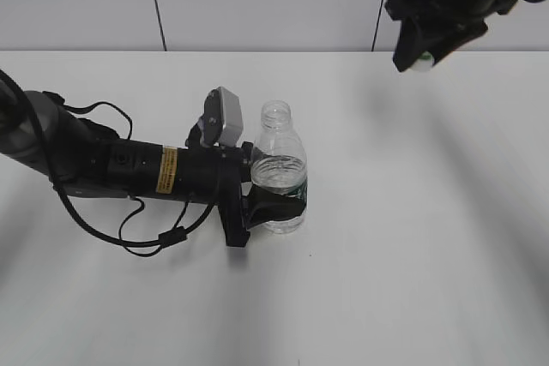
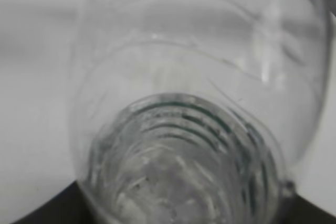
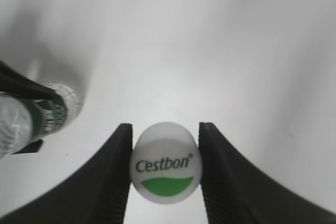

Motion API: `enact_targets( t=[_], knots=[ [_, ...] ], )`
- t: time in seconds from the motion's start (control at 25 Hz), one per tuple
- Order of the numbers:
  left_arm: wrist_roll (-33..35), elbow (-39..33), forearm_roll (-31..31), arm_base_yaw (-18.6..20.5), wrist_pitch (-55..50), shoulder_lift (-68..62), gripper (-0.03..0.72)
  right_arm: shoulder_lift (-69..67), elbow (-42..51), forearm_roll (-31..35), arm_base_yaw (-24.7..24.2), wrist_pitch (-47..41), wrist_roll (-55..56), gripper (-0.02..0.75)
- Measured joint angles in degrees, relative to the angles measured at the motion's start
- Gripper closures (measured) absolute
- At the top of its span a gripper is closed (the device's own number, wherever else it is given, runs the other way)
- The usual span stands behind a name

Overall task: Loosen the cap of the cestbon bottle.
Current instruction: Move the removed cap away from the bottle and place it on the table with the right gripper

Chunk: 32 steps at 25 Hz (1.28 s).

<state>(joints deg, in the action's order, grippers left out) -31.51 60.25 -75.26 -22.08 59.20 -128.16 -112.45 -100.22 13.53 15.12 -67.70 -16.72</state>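
While the left claw (image 1: 276, 201) is clamped round the cestbon bottle (image 1: 280, 166), which stands upright mid-table (image 1: 412, 237) with its neck open, the right claw (image 3: 165, 171) is up near the far right corner, pinching the white cap (image 3: 166, 170) between both fingers.

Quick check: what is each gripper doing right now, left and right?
Left gripper: closed around the bottle, holding it upright on the table.
Right gripper: closed on the cap, raised away from the bottle.
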Motion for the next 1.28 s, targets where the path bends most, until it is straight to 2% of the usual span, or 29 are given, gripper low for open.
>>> enact_targets(
  t=[0.28, 0.56, 0.8, 1.28],
  knots=[
    [-0.65, 0.00, 0.04, 0.00, 0.00, 0.00, 0.319, -0.04, 13.05, -3.03, -6.32, 7.88, 4.96, 0.440],
    [-1.90, 0.00, 0.11, 0.00, 0.05, 0.00, 0.319, -0.19, 24.12, -7.21, -7.53, 17.55, 10.17, 0.440],
    [-1.95, 0.00, 0.13, 0.00, 0.05, 0.00, 0.320, -2.53, 25.33, -12.37, -7.53, 20.32, 13.58, 0.440],
    [-1.95, 0.00, 0.13, 0.00, 0.05, 0.00, 0.321, -6.93, 25.43, -12.34, -7.53, 22.96, 15.17, 0.440]
  ],
)
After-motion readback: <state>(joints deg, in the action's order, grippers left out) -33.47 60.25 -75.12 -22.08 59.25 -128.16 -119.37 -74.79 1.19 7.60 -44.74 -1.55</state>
